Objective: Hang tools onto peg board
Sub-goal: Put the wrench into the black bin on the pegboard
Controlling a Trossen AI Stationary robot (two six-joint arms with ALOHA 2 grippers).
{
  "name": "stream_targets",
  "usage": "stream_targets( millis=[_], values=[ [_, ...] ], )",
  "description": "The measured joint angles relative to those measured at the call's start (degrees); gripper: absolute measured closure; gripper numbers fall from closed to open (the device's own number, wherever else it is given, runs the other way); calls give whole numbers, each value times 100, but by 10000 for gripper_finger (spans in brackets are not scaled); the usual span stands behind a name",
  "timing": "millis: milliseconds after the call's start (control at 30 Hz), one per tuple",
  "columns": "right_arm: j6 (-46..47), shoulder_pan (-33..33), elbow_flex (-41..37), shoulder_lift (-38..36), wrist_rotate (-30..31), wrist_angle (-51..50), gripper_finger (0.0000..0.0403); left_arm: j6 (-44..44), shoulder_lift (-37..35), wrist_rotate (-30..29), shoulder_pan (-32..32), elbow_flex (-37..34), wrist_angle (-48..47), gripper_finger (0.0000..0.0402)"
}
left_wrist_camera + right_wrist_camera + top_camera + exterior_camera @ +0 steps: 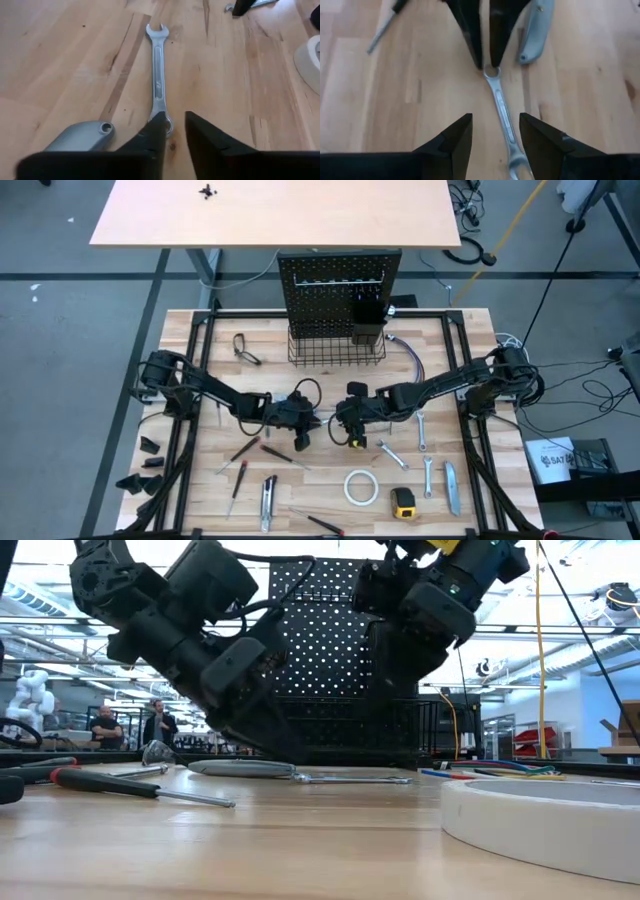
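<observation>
Many tools point(361, 487) litter the wood table point(200, 490); left end effector point(172, 131) reaches for wrench point(158, 80), right end effector point(495, 132) apart.

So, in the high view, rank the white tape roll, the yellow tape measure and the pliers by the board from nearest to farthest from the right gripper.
1. White tape roll: just front-right of the right gripper.
2. Yellow tape measure: farther right, at the front edge.
3. Pliers: far across, back left beside the basket.
</observation>
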Motion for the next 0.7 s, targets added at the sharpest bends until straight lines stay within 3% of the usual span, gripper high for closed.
stream_targets(
  millis=[167,700],
  values=[
    [-54,-120,-42,101,-101,429,245,138,0,-80,0,3,136,395],
    [-37,-212,-96,680,-110,684,245,114,403,37,0,33,141,394]
  ],
)
